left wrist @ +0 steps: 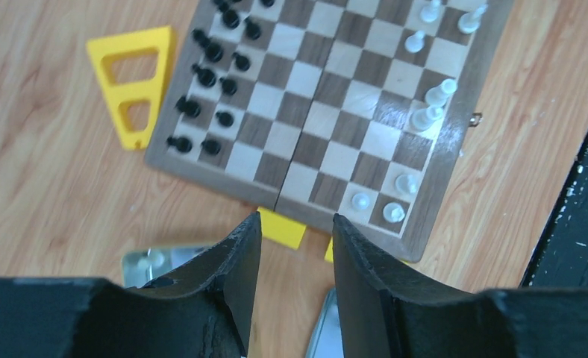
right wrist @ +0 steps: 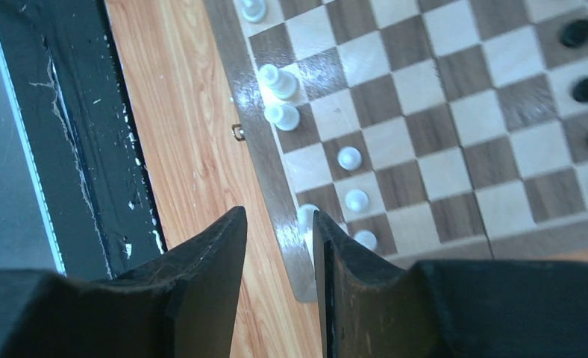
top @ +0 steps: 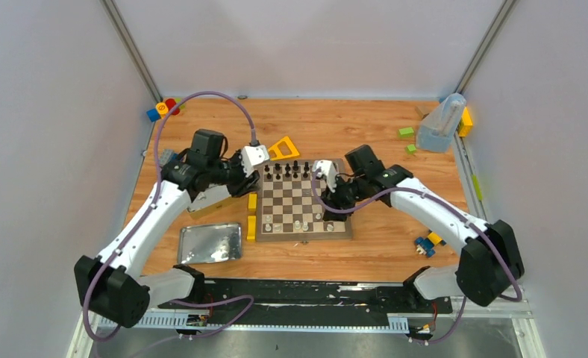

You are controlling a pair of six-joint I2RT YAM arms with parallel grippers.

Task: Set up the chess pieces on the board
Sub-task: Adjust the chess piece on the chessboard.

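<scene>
Board: you have the board [left wrist: 328, 112] lying flat between the two arms, with its white side toward the arm bases.
Black pieces: the black pieces [left wrist: 213, 52] stand in two rows along the far side. The stretch you can see in the left wrist view looks filled.
White pieces: the white pieces [right wrist: 348, 157] stand along the two near rows with empty squares among them. By my judgement that side is unfinished.
Left gripper: the left gripper [left wrist: 297, 250] has its fingers parted to a moderate gap and holds nothing. It hangs off the board's left edge, above a yellow block [left wrist: 282, 227] and the rim of a tin [left wrist: 130, 262].
Right gripper: the right gripper [right wrist: 277, 242] is also parted to a moderate gap and is empty. It hangs over the near border, close to a corner.
Deciding relation: the corner piece [right wrist: 306, 216] lies just ahead of your right fingertips. It sits inside the line of the gap, close to one finger's inner edge, and is not clasped.
Long axis: that piece stands upright, so it shows only as a round top from above.
Nearer arm: the right, clearly. The left is well apart from the white rows.
Unresolved: a small pale item lies in the tin. You cannot tell whether it is a piece.
</scene>
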